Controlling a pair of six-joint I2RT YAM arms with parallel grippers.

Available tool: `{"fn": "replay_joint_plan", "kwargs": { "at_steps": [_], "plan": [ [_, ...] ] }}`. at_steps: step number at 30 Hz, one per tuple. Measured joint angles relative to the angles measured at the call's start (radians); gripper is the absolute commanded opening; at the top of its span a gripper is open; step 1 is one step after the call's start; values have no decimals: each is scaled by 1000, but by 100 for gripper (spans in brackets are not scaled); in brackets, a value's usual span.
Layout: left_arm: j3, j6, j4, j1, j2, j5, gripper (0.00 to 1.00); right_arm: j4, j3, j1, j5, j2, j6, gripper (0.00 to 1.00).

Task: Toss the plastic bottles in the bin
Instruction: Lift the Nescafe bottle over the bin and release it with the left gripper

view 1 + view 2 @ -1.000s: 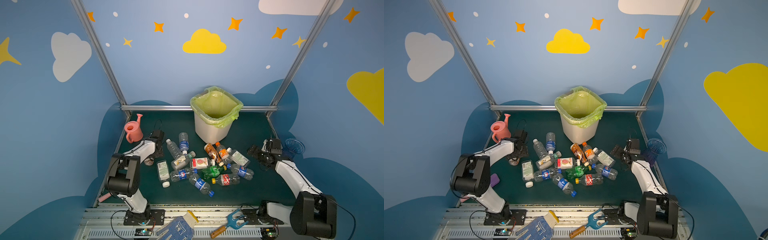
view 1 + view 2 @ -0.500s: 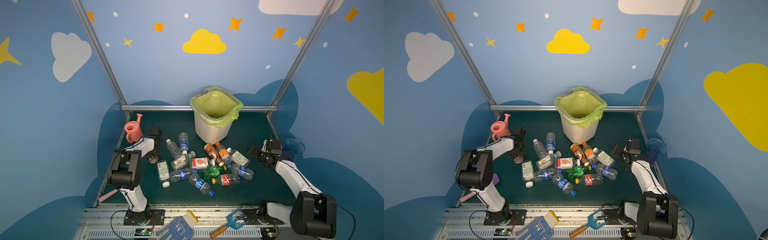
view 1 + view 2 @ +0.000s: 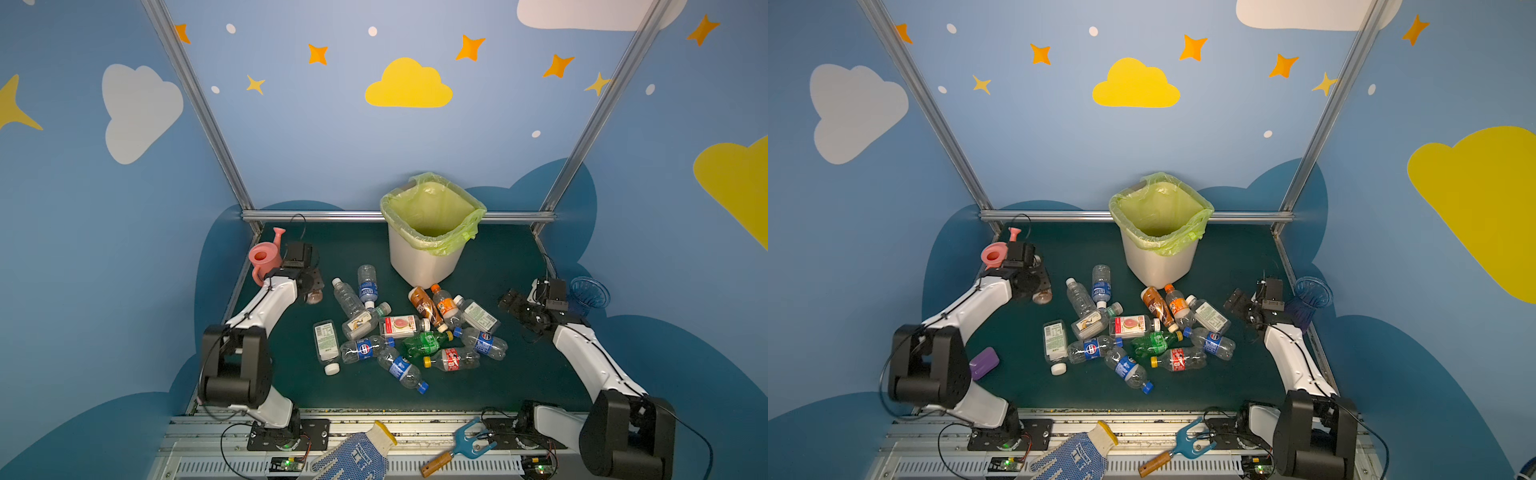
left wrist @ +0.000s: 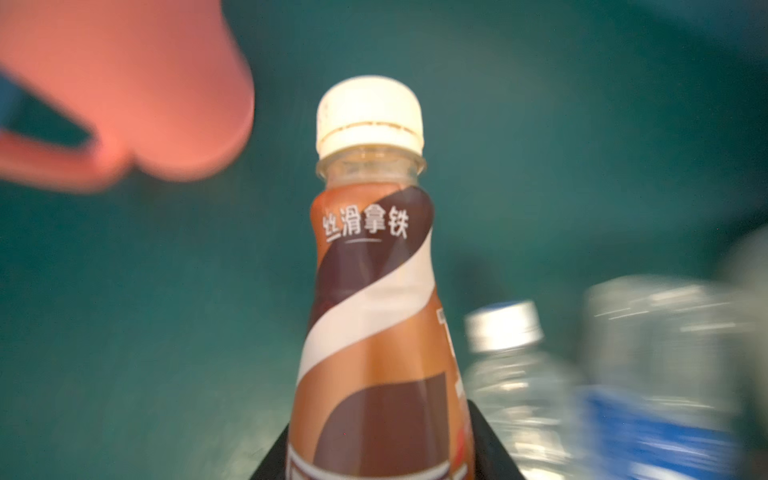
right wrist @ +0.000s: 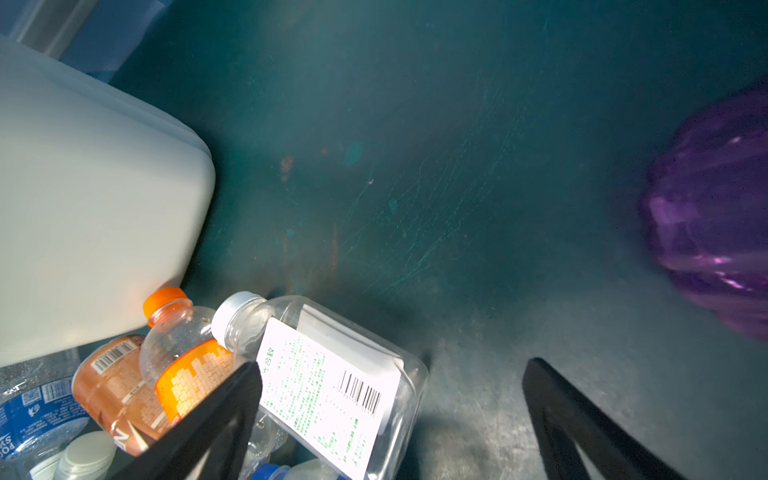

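My left gripper (image 4: 383,451) is shut on a brown latte bottle (image 4: 370,266) with a white cap, by the pink watering can. In both top views its round base (image 3: 314,296) (image 3: 1042,296) shows under the left gripper (image 3: 311,289) (image 3: 1038,289). Several more plastic bottles (image 3: 409,332) (image 3: 1138,332) lie in a heap on the green mat in front of the white bin (image 3: 424,259) (image 3: 1156,259) (image 5: 83,187) with its yellow-green bag. My right gripper (image 3: 515,305) (image 3: 1241,304) (image 5: 395,370) stands open just right of the heap, beside a clear white-labelled bottle (image 5: 328,374) and an orange one (image 5: 187,361).
A pink watering can (image 3: 264,257) (image 4: 124,83) stands close to the left gripper. A blue-purple vase (image 3: 589,293) (image 5: 715,208) sits behind the right gripper. A purple block (image 3: 984,362) lies by the left arm. A glove (image 3: 353,455) and a blue fork tool (image 3: 465,446) rest on the front rail.
The left jaws have closed on the brown bottle, and the left arm has lifted it a little toward the back wall. The right arm has stayed put with its jaws wide.
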Motion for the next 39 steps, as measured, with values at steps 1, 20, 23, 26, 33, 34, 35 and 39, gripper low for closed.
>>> {"fn": "replay_joint_plan", "kwargs": {
  "at_steps": [1, 20, 23, 26, 33, 34, 35, 39],
  "plan": [
    [17, -11, 40, 0, -42, 13, 42, 0, 0, -1, 1, -6, -1, 98],
    [895, -128, 241, -379, 407, 371, 95, 18, -13, -6, -46, -208, -7, 98],
    [791, -126, 223, -386, 386, 374, 100, 15, -13, -6, -59, -234, -6, 98],
    [750, -90, 214, -387, 301, 344, 100, 13, -9, -6, -68, -257, -5, 98],
    [671, 0, 357, -406, -23, 299, 100, 8, -5, -7, -83, -242, 1, 98],
    [627, 8, 393, -407, -68, 282, 100, 8, -5, -7, -84, -238, 3, 98],
    [586, 16, 417, -407, -102, 265, 100, 8, -5, -6, -86, -234, 5, 98],
    [417, 37, 466, -396, -183, 185, 100, -2, -5, 9, -88, -209, 12, 98]
  ]
}}
